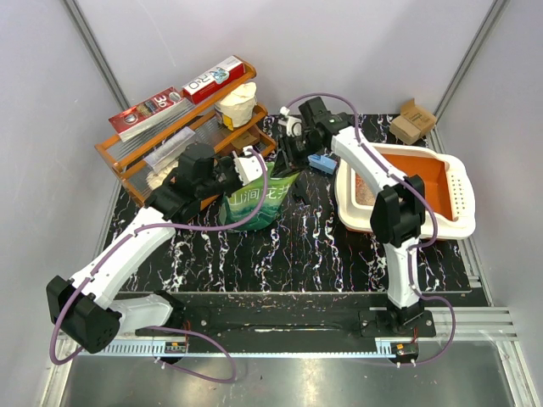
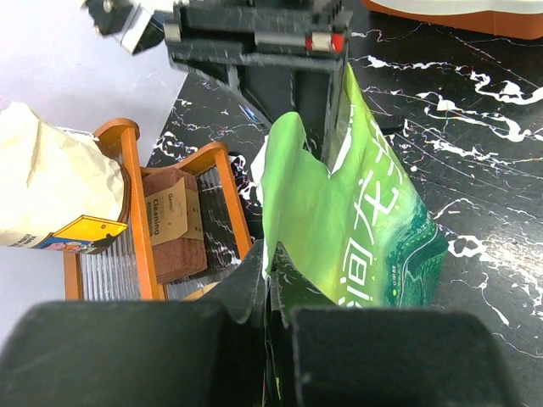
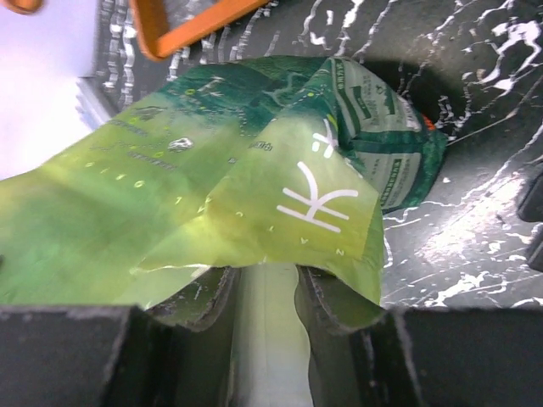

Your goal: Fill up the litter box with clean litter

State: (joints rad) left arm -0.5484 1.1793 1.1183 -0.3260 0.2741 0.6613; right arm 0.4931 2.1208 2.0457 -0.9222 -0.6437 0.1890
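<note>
Green pouch (image 1: 254, 202) held upright, top edge pinched in jaws of left gripper (image 2: 270, 297), right gripper (image 3: 265, 314) holding clear scoop dipped in pouch | litter box (image 1: 458, 191) seen mostly bare orange | pouring judged not yet done.

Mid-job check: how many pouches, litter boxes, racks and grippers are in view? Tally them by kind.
green pouch: 1
litter box: 1
orange rack: 1
grippers: 2, the left gripper and the right gripper
Total: 5

Litter box (image 1: 459, 197) far right; clean litter (image 1: 363, 193) in left end.
</note>
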